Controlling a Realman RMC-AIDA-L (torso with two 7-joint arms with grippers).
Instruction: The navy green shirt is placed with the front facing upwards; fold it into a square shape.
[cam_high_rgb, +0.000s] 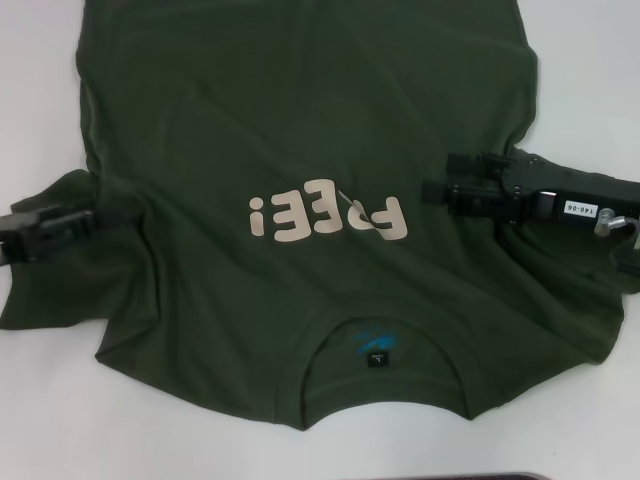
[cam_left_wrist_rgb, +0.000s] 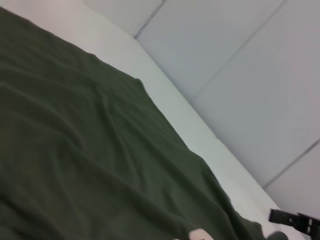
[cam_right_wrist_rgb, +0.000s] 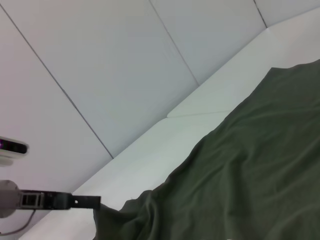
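In the head view, the navy green shirt (cam_high_rgb: 300, 150) is seen spread front-up across a white worktop (cam_high_rgb: 560, 60), with its collar nearest the robot and its hem at the far side. Cream block letters (cam_high_rgb: 327, 217) are printed across the chest, and a small black neck label (cam_high_rgb: 377, 357) is seen inside the collar at the near edge. The left gripper (cam_high_rgb: 75, 222) is placed at the shirt's left edge, where the sleeve cloth is bunched and wrinkled; whether it is parted or closed cannot be told. The right gripper (cam_high_rgb: 440, 190) is placed low over the shirt's right side, just beside the lettering, above the rumpled right sleeve; it is parted.

In the left wrist view, wrinkled green cloth of the shirt (cam_left_wrist_rgb: 90, 160) is shown filling most of the picture, bordered by the white worktop (cam_left_wrist_rgb: 175, 100). The other arm's black gripper (cam_left_wrist_rgb: 295, 220) is seen farther off.

In the right wrist view, the shirt (cam_right_wrist_rgb: 240, 180) is seen lying on the worktop (cam_right_wrist_rgb: 165, 150), and the left arm's gripper (cam_right_wrist_rgb: 85, 202) is seen at the cloth's edge.
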